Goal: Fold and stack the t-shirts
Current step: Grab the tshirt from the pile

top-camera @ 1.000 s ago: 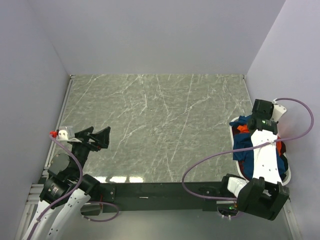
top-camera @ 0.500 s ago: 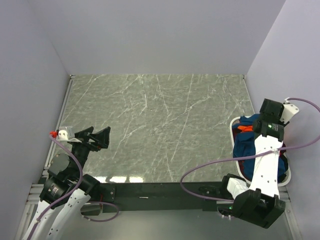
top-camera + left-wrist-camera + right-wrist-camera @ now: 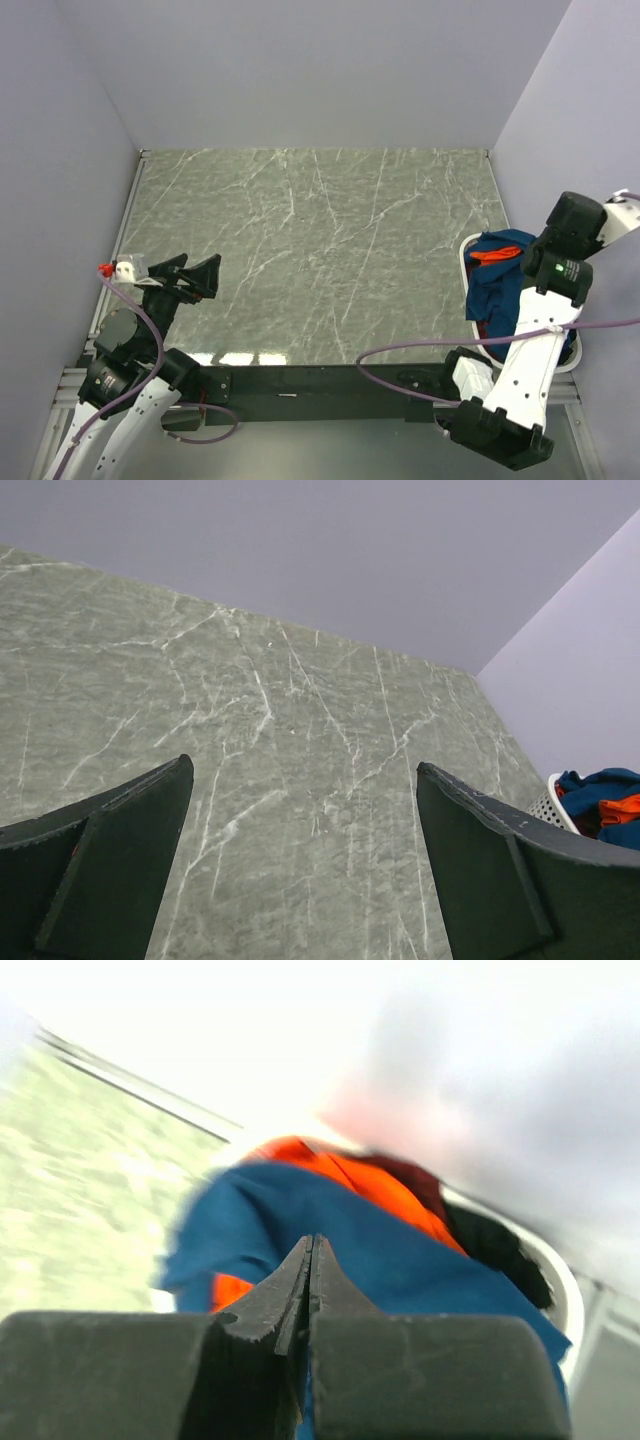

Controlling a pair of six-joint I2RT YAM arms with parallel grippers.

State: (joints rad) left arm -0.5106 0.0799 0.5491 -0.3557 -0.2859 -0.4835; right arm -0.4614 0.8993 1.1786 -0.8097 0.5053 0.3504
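The t-shirts lie heaped in a white basket (image 3: 466, 262) at the table's right edge: a blue one (image 3: 495, 285) on top, a bright orange one (image 3: 492, 255) under it. In the right wrist view the blue shirt (image 3: 400, 1250), the orange shirt (image 3: 370, 1180) and a dark one (image 3: 490, 1245) fill the basket below my right gripper (image 3: 311, 1240). Its fingertips are pressed together above the pile, and no cloth shows between them. My left gripper (image 3: 197, 268) rests at the near left, wide open over bare table (image 3: 305, 763).
The marble table (image 3: 320, 250) is walled on the left, back and right. The basket rim (image 3: 560, 1270) sits tight against the right wall. From the left wrist the basket (image 3: 548, 805) shows far right with blue cloth (image 3: 600, 785) in it.
My right arm has swung up and to the right, off the pile, and its jaws have closed from half open. The shirts stay in the basket. The left arm has not moved.
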